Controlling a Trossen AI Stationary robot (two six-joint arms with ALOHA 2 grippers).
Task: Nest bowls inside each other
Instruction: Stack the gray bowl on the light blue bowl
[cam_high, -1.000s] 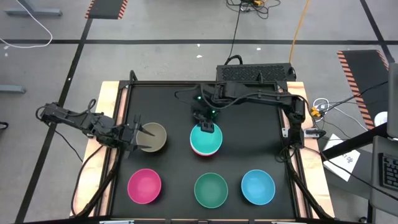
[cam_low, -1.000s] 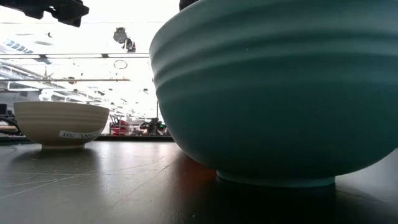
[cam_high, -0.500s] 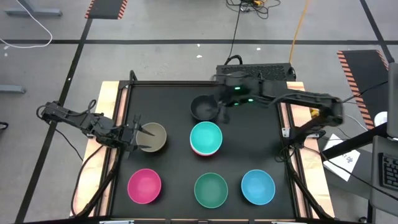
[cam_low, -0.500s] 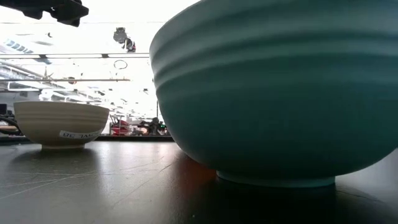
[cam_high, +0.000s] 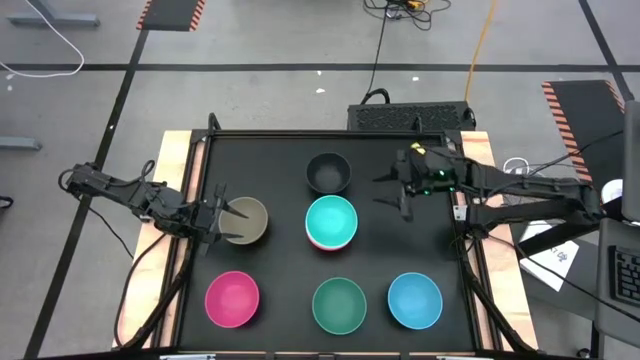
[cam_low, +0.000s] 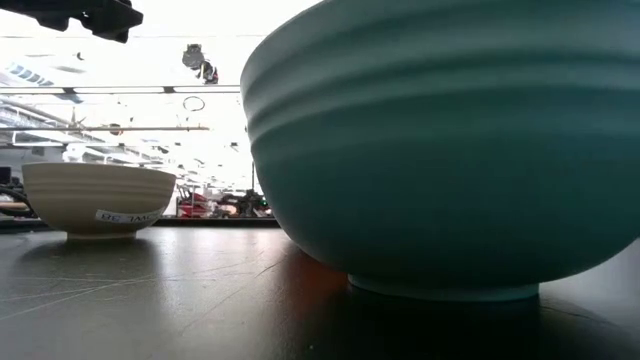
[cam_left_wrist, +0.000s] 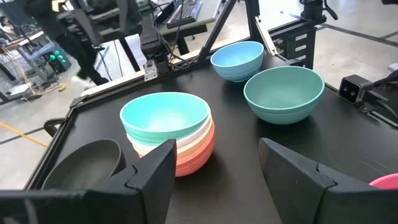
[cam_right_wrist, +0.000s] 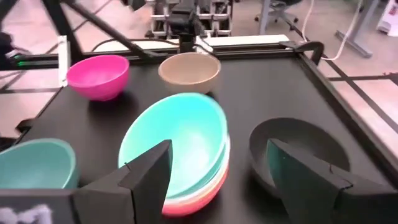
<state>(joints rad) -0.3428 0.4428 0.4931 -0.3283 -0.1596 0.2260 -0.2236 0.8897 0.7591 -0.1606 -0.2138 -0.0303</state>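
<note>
A teal bowl (cam_high: 331, 220) tops a stack at the table's middle, with white and peach-red rims (cam_left_wrist: 198, 144) below it. The black bowl (cam_high: 328, 172) stands behind the stack. The olive-tan bowl (cam_high: 248, 220) stands at the left. Magenta (cam_high: 232, 298), green (cam_high: 339, 304) and blue (cam_high: 415, 300) bowls line the near edge. My left gripper (cam_high: 222, 217) hangs open over the olive-tan bowl's left rim; the low view shows it (cam_low: 85, 15) well above that bowl (cam_low: 98, 198). My right gripper (cam_high: 392, 195) is open in the air, right of the stack and black bowl.
Each bowl outside the stack, like the stack's lowest bowl, rests on its foot on the black tabletop (cam_high: 280, 260), which has a raised frame (cam_high: 470, 270). A black box (cam_high: 410, 116) with cables lies behind the far edge. Bare tabletop lies between the stack and the near row.
My right gripper has drawn back from above the teal stack, first toward the far edge, then toward the table's right edge. It has tipped from pointing down to nearly level. The black bowl, hidden under the arm before, now shows. The bowls have stayed put.
</note>
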